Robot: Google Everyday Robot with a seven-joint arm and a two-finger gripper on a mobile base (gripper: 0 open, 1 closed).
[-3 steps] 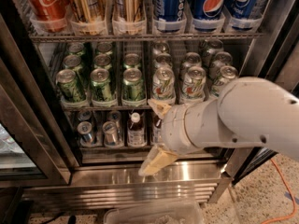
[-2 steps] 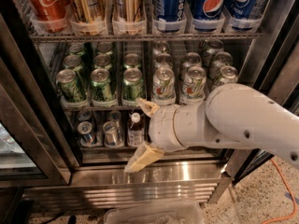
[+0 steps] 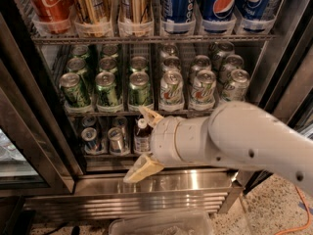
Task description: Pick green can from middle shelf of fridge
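Dark green cans (image 3: 108, 88) stand in three lanes on the left half of the middle shelf (image 3: 98, 113) of the fridge (image 3: 195, 181). The front ones are at the shelf's lip, with more behind them. My gripper (image 3: 145, 143) is open, its two tan fingers spread one above the other. It hangs in front of the fridge just below the middle shelf, under the rightmost green can (image 3: 140, 88). The upper fingertip (image 3: 148, 114) reaches the shelf's front edge. It holds nothing. My white arm comes in from the right.
White cans with green-red print (image 3: 202, 88) fill the shelf's right half. A red Coke can (image 3: 49, 3), gold cans and blue Pepsi cans (image 3: 222, 4) stand above. Small cans and a bottle (image 3: 142, 135) stand below. A clear bin (image 3: 161, 224) sits on the floor.
My arm and gripper have moved left across the fridge front, from below the white cans to below the green cans. The fingers stay spread. No can has moved.
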